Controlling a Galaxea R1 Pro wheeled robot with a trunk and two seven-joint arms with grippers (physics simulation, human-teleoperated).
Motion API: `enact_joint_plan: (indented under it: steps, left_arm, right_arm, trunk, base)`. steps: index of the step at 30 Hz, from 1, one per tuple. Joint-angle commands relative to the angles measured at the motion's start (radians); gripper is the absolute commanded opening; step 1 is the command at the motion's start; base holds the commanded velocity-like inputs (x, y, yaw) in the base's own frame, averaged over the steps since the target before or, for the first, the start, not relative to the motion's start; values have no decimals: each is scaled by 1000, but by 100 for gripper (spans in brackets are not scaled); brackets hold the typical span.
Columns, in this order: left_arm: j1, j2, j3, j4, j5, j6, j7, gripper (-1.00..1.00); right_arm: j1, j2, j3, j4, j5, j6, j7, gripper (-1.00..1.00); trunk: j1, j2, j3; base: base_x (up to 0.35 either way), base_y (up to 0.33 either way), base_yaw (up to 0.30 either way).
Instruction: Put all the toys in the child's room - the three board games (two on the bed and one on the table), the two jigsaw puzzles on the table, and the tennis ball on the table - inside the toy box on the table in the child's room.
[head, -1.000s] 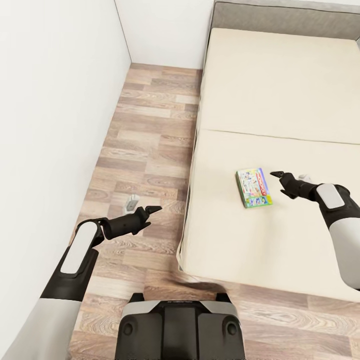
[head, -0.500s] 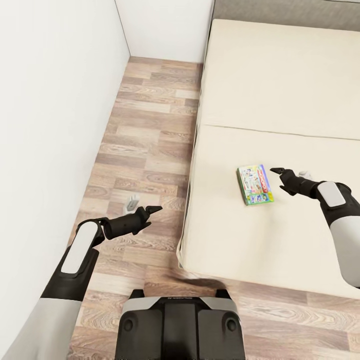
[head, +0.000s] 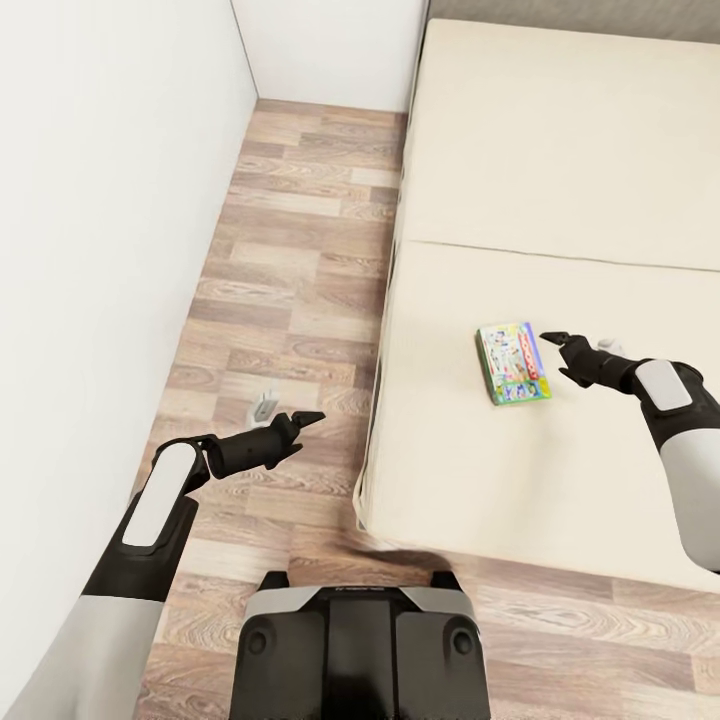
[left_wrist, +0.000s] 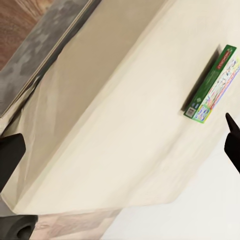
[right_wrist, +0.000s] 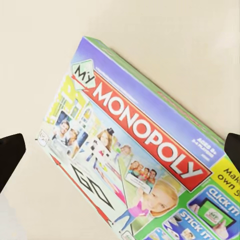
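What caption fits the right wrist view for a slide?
Open right gripper poised over the white-and-green Monopoly board game box lying flat on the cream mattress.

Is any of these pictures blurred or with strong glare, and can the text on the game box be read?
Head view: even, soft light, no glare; the Monopoly box on the bed is too small to read. Right wrist view: sharp, the red MONOPOLY title reads clearly. Left wrist view: box seen obliquely, print unreadable; a faint shadow lies along its edge.
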Motion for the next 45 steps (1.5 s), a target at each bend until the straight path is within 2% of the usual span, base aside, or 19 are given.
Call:
enact_joint_plan:
  steps: [1,45]
  left_arm:
    - [0,1,-1,-1,11,0,10,100]
    - [-1,0,-3,0,11,0,10,100]
  right_arm:
    - [-1,0,-6,0,4,6,4,100]
    - [-9,-1,-4,-2,5,5,6,100]
  trunk:
    - [0,-1,-2]
    - [0,-1,-74]
  base:
    - [0,0,35]
    - [0,0,56]
